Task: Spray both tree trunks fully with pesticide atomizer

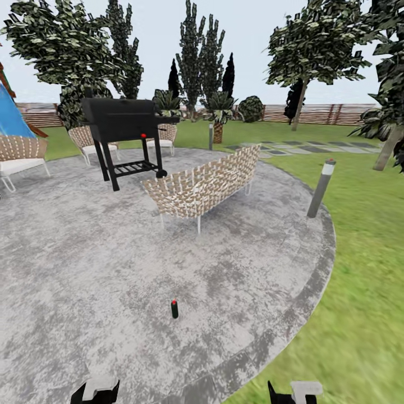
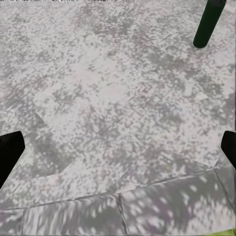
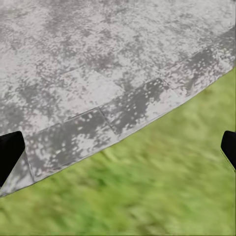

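On the round grey paving (image 1: 112, 269) of the garden, the pesticide atomizer (image 1: 174, 309) stands upright, a small dark-green bottle with a red tip, well inside the patio's curved rim and near its front edge, closest to me. From my remote seat I see both arms low at the head view's bottom edge: the left gripper (image 1: 95, 391) over the paving, the right gripper (image 1: 294, 393) over the strip where the stone border meets the lawn (image 1: 365, 269). Each gripper's jaws are spread wide and hold nothing; in the wrist views the dark fingertips sit at opposite edges with bare ground between them. The left wrist view catches the atomizer's green body (image 2: 209, 23) apart from the left gripper (image 2: 118, 147), while the right gripper (image 3: 118, 147) hangs above blurred grass. Farther back on the paving sit a woven bench (image 1: 202, 188), a black grill (image 1: 124, 126) and wicker chairs (image 1: 19, 157). A bollard light (image 1: 321, 188) stands at the paving's right edge. One of the trees (image 1: 314, 50) rises near the brown slat fence (image 1: 331, 114).
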`<state>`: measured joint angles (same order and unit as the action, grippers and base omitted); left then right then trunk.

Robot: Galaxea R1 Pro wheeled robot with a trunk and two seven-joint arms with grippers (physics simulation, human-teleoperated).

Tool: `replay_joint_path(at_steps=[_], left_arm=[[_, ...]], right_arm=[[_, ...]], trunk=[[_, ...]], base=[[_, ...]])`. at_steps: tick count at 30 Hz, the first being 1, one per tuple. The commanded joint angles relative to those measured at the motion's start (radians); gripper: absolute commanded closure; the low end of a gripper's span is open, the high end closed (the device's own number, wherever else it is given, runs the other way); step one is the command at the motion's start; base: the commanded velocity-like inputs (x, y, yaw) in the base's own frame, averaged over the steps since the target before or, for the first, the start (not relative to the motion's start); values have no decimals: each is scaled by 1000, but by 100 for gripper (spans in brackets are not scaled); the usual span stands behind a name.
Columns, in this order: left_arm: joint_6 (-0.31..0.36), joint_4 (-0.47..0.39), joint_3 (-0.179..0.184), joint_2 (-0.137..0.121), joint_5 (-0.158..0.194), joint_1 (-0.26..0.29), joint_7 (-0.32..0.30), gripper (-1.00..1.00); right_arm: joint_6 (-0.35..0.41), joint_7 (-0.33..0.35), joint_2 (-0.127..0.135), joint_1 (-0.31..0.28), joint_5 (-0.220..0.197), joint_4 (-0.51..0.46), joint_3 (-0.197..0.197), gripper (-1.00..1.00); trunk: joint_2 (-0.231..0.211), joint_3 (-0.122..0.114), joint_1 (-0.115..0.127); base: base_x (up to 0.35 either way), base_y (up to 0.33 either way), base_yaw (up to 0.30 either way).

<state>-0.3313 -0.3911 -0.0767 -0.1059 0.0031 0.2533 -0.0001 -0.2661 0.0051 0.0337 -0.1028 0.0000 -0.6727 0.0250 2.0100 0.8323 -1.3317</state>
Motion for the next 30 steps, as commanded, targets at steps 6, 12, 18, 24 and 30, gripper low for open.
replay_joint_path(at_steps=[6, 12, 18, 24, 30], left_arm=[[0, 0, 0, 0, 0, 0, 0, -100], [0, 0, 0, 0, 0, 0, 1, -100], [0, 0, 0, 0, 0, 0, 1, -100], [0, 0, 0, 0, 0, 0, 2, -100], [0, 0, 0, 0, 0, 0, 1, -100]], right_arm=[[-1, 2, 0, 0, 0, -1, -1, -100], [-1, 3, 0, 0, 1, -1, -2, -100], [-1, 3, 0, 0, -1, -4, -2, -100], [-1, 2, -3, 0, 0, -4, -2, -100], [-1, 1, -3, 0, 0, -2, -2, -100]], trunk=[[0, 0, 0], [0, 0, 0], [0, 0, 0], [0, 0, 0], [0, 0, 0]], base=[[230, -205, 26], [125, -253, 1], [16, -274, 0], [48, -277, 4], [102, -276, 201]])
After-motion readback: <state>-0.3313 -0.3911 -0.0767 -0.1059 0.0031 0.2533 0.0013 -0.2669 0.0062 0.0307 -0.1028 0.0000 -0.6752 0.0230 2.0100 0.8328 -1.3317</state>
